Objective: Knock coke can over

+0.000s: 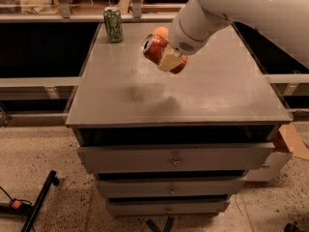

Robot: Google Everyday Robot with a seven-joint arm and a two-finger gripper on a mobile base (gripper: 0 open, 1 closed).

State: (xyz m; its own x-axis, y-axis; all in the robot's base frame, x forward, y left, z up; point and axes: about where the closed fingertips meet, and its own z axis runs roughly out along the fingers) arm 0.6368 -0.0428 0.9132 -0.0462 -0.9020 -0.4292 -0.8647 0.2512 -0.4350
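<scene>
Green can upright at the far left corner of the bench; coke can tilted, clear of the surface, clamped in the pincer just before the orange: released here, it could bounce, roll off an edge, or strike either neighbour.

- The gripper, clamped on the tilted coke can, hangs over the middle of the worktop, clear of its surface.
- The near half of the worktop lies bare, open to reach from the front edge and from both sides.
- A green can stands upright at the far left corner, well apart from the gripper, with a bare lane between them.
- An orange fruit sits just behind the coke can and blocks the way straight back.
- The white arm crosses above the far right part.
</scene>
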